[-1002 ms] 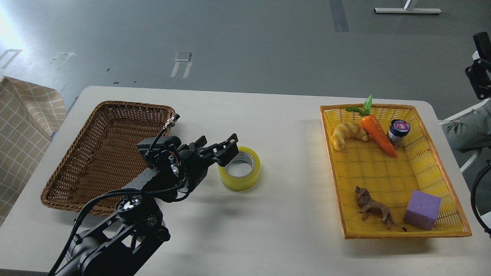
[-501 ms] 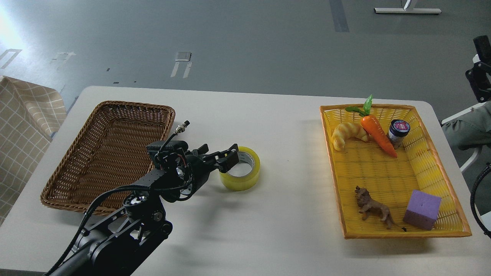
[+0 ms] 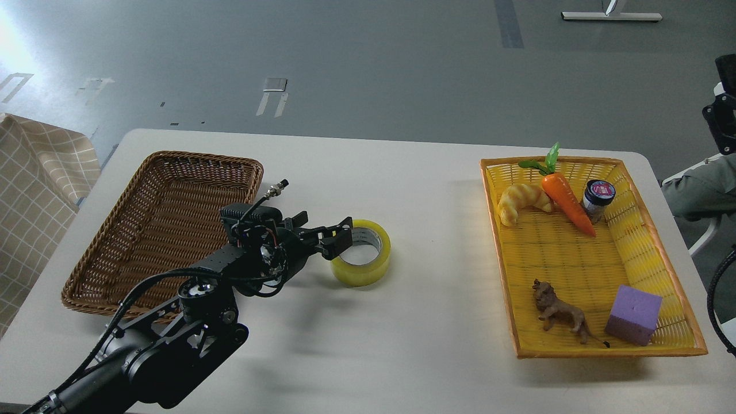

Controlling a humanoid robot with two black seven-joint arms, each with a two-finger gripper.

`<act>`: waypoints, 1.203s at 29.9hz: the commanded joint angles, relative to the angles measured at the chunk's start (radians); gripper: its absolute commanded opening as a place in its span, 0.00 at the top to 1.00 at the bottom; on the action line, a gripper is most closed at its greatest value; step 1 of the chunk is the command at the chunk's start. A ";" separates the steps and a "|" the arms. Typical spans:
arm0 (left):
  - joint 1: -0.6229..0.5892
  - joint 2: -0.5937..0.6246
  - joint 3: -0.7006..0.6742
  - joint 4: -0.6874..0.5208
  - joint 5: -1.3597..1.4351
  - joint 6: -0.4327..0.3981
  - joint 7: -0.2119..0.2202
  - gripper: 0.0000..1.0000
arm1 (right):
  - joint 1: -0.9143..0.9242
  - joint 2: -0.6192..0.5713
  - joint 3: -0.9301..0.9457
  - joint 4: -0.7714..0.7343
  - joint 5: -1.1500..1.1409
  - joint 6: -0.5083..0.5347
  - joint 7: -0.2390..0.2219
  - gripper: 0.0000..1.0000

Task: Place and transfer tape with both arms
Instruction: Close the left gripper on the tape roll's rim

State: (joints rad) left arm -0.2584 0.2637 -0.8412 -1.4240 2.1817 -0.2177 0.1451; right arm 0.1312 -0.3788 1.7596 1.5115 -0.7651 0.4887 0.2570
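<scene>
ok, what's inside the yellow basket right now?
In the yellow basket: croissant, carrot and a small jar at the far end; toy lion and purple cube near. Nothing visibly hidden, though the jar's base sits partly behind the carrot.

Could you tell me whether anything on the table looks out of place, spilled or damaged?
Nothing stands out. The yellow translucent tape roll lies flat on the white table at the left gripper; the toys sit inside the yellow plastic basket, and the brown wicker basket looks intact.
</scene>
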 commanded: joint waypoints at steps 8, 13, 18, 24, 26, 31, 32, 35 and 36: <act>-0.015 0.008 0.008 0.005 0.000 0.003 -0.024 0.00 | -0.022 0.000 0.024 -0.007 0.001 0.000 0.001 0.00; -0.028 0.023 0.017 0.043 0.000 0.003 -0.024 0.00 | -0.027 0.000 0.031 -0.007 0.001 0.000 0.001 0.00; -0.058 0.034 0.059 0.071 0.000 0.003 -0.022 0.00 | -0.035 0.000 0.037 -0.007 0.001 0.000 0.001 0.00; -0.068 0.029 0.083 0.079 0.000 0.003 -0.024 0.00 | -0.038 0.000 0.038 -0.014 0.001 0.000 0.001 0.00; -0.068 0.023 0.083 0.086 0.000 0.003 -0.022 0.00 | -0.041 0.000 0.038 -0.019 0.001 0.000 0.002 0.00; -0.068 0.019 0.086 0.096 0.000 0.003 -0.024 0.00 | -0.044 0.000 0.046 -0.027 0.001 0.000 0.002 0.00; -0.068 0.019 0.093 0.100 0.000 0.003 -0.024 0.00 | -0.047 0.000 0.046 -0.027 0.001 0.000 0.002 0.00; -0.076 0.016 0.126 0.102 0.000 0.003 -0.024 0.00 | -0.054 0.000 0.046 -0.027 0.001 0.000 0.002 0.00; -0.079 0.014 0.126 0.102 0.000 0.003 -0.025 0.00 | -0.057 0.000 0.046 -0.028 0.001 0.000 0.002 0.00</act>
State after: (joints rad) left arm -0.3296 0.2807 -0.7299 -1.3236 2.1817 -0.2148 0.1219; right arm 0.0809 -0.3788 1.8049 1.4850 -0.7639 0.4887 0.2593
